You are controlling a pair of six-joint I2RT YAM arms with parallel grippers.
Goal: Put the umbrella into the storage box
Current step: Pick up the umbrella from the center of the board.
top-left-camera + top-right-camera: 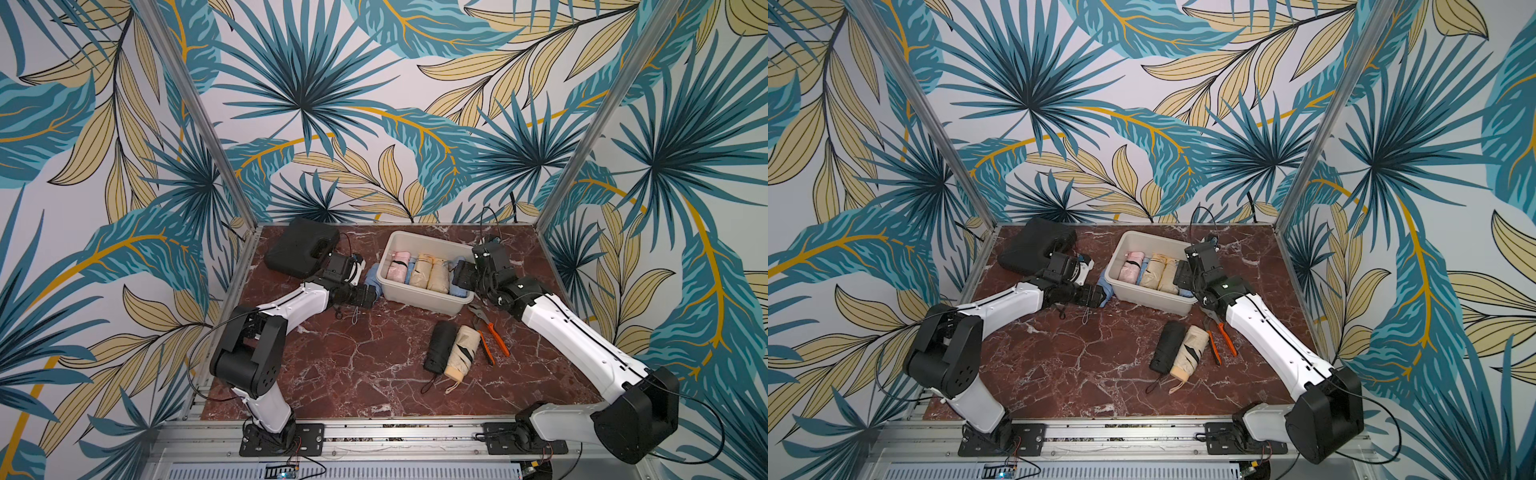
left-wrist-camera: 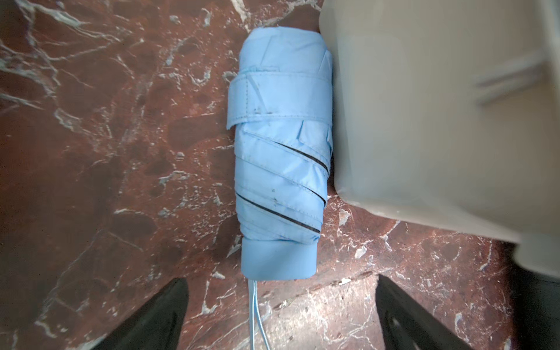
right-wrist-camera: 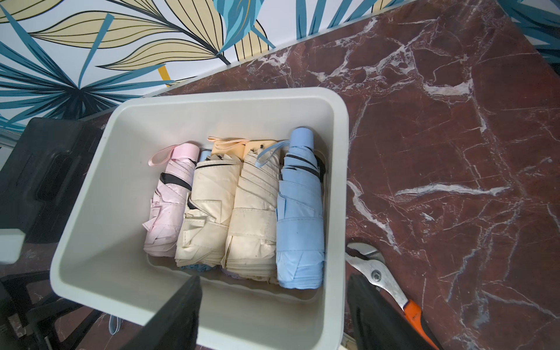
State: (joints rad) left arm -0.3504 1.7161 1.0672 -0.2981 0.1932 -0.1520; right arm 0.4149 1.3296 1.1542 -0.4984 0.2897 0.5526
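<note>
A folded light-blue umbrella (image 2: 281, 151) lies on the marble table, pressed along the outside of the left wall of the off-white storage box (image 2: 424, 121). My left gripper (image 2: 281, 283) stands open just in front of the umbrella's handle end, a finger to each side and its wrist cord between them. In both top views the gripper (image 1: 370, 297) sits at the umbrella (image 1: 374, 276). My right gripper (image 3: 274, 281) is open over the box's right front corner, one finger over the inside and one outside the rim (image 3: 230, 94). Pink (image 3: 169, 197), cream and blue (image 3: 300, 212) umbrellas lie in the box.
A black umbrella (image 1: 438, 347) and a cream one (image 1: 461, 353) lie side by side in front of the box. Orange-handled pliers (image 1: 490, 332) lie to their right, near my right arm. A black hard case (image 1: 301, 247) sits at the back left, behind my left wrist.
</note>
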